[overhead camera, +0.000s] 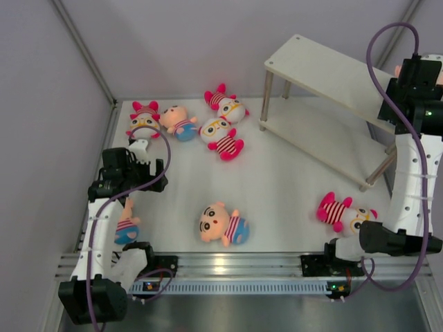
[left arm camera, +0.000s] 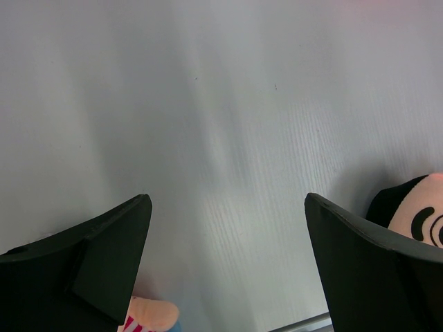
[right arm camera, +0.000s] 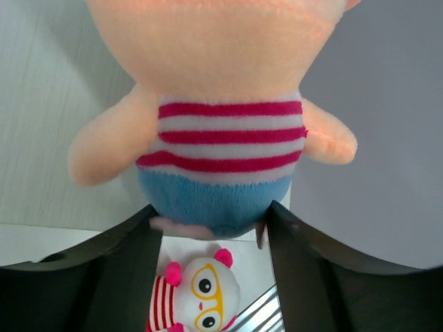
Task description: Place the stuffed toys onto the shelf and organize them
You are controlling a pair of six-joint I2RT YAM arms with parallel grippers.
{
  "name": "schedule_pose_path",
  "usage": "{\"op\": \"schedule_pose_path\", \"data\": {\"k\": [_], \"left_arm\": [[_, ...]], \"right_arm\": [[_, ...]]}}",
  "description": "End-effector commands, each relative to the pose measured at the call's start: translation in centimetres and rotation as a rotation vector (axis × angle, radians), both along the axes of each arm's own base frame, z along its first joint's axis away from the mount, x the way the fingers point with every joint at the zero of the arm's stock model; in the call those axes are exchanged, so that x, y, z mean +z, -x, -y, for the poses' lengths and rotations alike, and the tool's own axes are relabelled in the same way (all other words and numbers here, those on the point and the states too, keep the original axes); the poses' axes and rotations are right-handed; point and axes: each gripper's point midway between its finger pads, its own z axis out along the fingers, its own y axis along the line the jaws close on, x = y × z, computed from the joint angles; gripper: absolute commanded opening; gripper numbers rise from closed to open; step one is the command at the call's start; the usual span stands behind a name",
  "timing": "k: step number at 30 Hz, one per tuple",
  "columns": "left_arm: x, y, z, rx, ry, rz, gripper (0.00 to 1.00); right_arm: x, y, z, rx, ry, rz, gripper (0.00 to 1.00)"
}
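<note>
Peach stuffed toy (right arm camera: 221, 131) sits between the fingers of the right tool (right arm camera: 210, 207). Its long axis runs straight out from the tool: head at the far end, blue shorts nearest the palm, back to the wrist camera. The fingers flank the shorts at hip level; can't tell if they pinch or just stand beside the cloth. The top view puts this tool high up, by the right end of the shelf (overhead camera: 325, 66); can't tell whether the toy rests on a board. Past the shorts, below the tool, a pink stuffed toy (right arm camera: 197, 294) lies on the bench (overhead camera: 291, 180), glasses face toward the camera. Left tool (left arm camera: 227, 198) is spread wide, bare bench between its fingers. A second peach toy (left arm camera: 422, 218) shows its head just outside the finger on that view's right.
</note>
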Motion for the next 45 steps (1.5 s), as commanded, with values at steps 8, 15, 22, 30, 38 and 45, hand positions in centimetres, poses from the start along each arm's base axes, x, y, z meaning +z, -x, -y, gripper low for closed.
{"op": "schedule_pose_path", "data": {"k": [8,15,22,30,38,45], "left_arm": [[1.2,-0.9,0.1,-0.002,0.007,0.056,0.98],[1.3,-0.8,0.2,-0.002,0.007,0.058,0.98],[1.3,-1.0,-0.2,-0.023,-0.033,0.070,0.98],[3.6,-1.3,-5.5,0.112,-0.287,-0.004,0.98],[2.4,2.6,-7.6,0.115,-0.427,-0.128,0.98],[0.3,3.7,-6.6,0.108,-0.367,-0.165,0.98]], "right_arm": [[6.2,0.5,-0.2,0.021,0.007,0.244,0.69],[9.3,0.4,-3.7,0.214,-0.058,0.392,0.78],[12.4,3.4,-20.2,1.093,-0.236,0.614,0.82],[-0.4,6.2,-36.9,1.693,-0.153,0.281,0.77],[-16.7,15.3,-42.3,2.186,0.134,0.086,0.79],[-24.3,18.2,-43.9,2.451,0.417,0.037,0.82]]}}
